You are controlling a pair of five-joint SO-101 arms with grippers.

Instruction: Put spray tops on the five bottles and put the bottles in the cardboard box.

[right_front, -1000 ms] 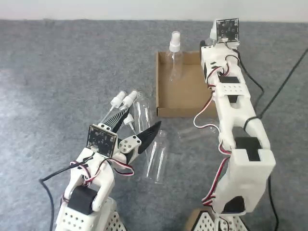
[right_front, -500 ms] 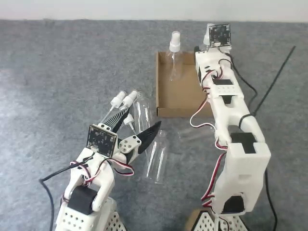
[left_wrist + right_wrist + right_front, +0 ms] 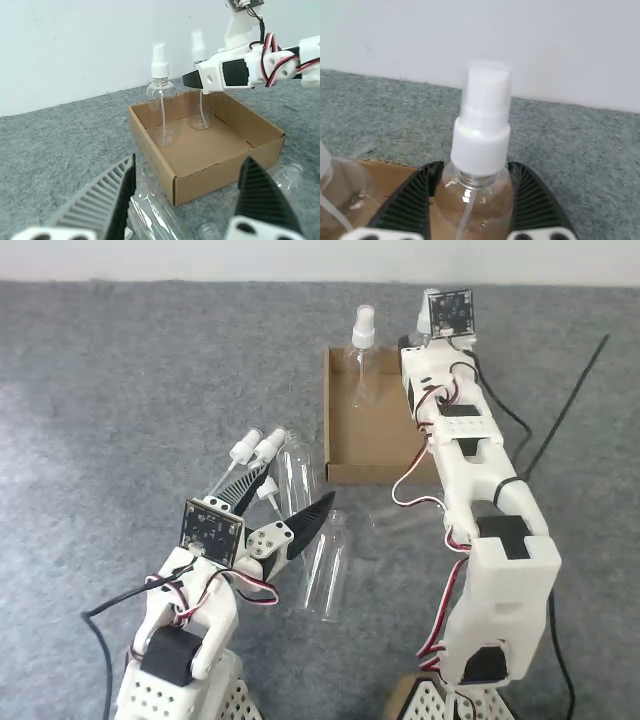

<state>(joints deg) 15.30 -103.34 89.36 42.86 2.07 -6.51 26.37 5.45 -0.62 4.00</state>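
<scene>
At far right of the cardboard box (image 3: 370, 473), gripping a capped bottle (image 3: 481, 135) (upright) with right jaws; holding left jaws wide open, empty.

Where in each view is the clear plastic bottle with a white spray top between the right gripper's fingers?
High view: clear plastic bottle, just its top, beside the right wrist camera.
Left wrist view: bottle upright in the brown cardboard box.
Right wrist view: bottle, centre.
Landmark: second capped bottle.
</scene>
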